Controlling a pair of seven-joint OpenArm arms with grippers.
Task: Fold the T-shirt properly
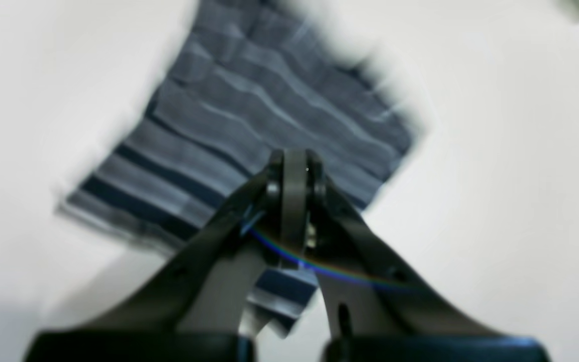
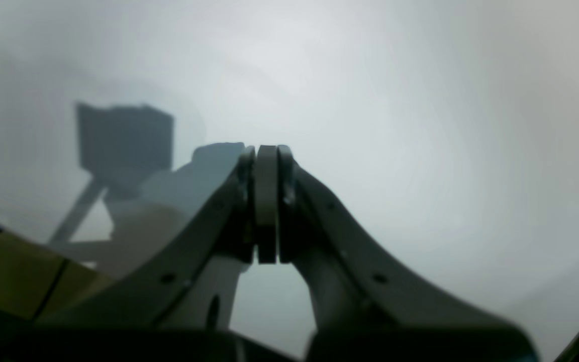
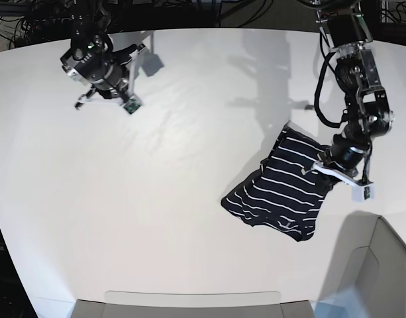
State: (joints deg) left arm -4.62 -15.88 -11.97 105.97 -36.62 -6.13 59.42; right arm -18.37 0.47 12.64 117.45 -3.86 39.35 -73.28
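Observation:
The T-shirt (image 3: 282, 192), dark navy with thin white stripes, lies crumpled on the right side of the white table (image 3: 189, 199). In the base view my left gripper (image 3: 326, 165) is at the shirt's right edge, which lies flat below it. In the left wrist view the left gripper (image 1: 294, 166) is shut, with striped fabric (image 1: 249, 100) spread beyond it and a fold (image 1: 282, 296) showing between the fingers lower down. My right gripper (image 3: 138, 53) is far off at the back left. In the right wrist view the right gripper (image 2: 267, 156) is shut and empty above bare table.
A grey bin (image 3: 381, 271) stands at the front right corner. A grey tray edge (image 3: 189, 301) runs along the table's front. Cables lie behind the back edge. A yellow-and-dark surface (image 2: 8, 271) shows at the lower left of the right wrist view.

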